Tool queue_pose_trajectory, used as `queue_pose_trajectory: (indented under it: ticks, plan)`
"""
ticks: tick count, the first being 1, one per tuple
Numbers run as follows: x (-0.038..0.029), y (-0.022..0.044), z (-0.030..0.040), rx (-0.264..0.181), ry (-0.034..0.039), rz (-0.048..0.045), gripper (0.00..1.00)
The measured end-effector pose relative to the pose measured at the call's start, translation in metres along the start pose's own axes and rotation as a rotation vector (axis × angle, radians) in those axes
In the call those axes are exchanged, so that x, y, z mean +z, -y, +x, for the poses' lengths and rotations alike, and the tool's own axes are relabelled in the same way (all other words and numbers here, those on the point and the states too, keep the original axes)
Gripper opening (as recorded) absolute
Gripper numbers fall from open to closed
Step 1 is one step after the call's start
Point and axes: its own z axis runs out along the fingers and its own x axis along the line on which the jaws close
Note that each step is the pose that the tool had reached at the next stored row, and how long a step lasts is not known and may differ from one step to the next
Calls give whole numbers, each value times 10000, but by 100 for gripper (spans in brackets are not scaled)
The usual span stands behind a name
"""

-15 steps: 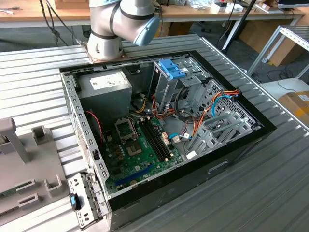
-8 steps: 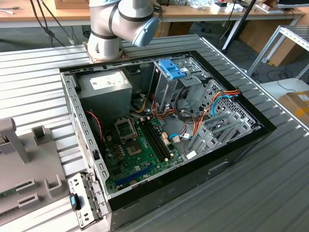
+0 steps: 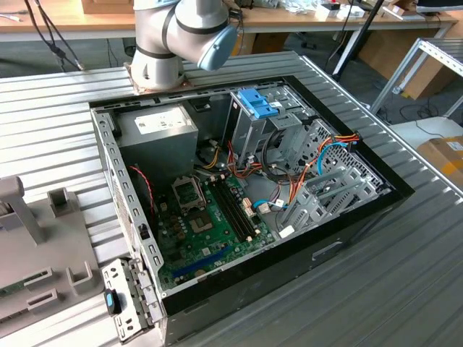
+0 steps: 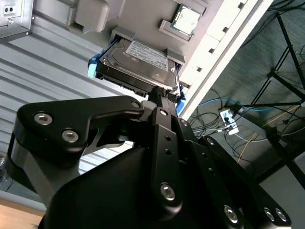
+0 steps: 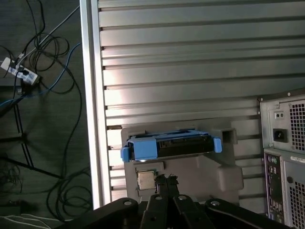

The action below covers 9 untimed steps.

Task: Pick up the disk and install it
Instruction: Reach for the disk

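Observation:
The disk [image 5: 167, 145] is a dark grey hard drive in a bright blue carrier. It rests in a slot of a grey holder block [image 5: 200, 174] on the ribbed metal table. In the second wrist view the disk [image 4: 138, 59] shows its labelled face and a blue corner. My gripper [image 5: 165, 178] hovers a short way off the disk, clear of it, with its thin black fingertips drawn together and nothing between them. In the second wrist view the gripper [image 4: 164, 94] points at the disk's near edge.
The open computer case [image 3: 347, 238] lies on the table with motherboard, cables and a metal drive cage topped by a blue clip [image 3: 257, 101]. The arm's base [image 3: 155, 65] stands behind it. A processor chip [image 5: 146, 179] sits in the holder. The table edge [image 5: 88, 95] drops to floor cables.

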Motion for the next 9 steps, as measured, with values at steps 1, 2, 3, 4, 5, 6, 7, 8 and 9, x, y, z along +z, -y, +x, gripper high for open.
queue_pose_trajectory:
  ticks: [1, 2, 3, 4, 5, 6, 7, 8, 9]
  plan:
    - [-1, -1, 20, -11, -2, 4, 11]
    - [0, -10, 30, -20, -2, 5, 11]
    - [0, -10, 33, -22, -2, 5, 11]
    - [0, -10, 33, -22, -3, 5, 11]
    - [0, -11, 33, -22, -2, 5, 11]
    - [0, -11, 34, -23, -3, 6, 11]
    - [1, -25, 35, -22, -2, 9, 11]
    - [3, -43, 36, -24, -2, 13, 11]
    - [7, -69, 39, -25, -2, 17, 11]
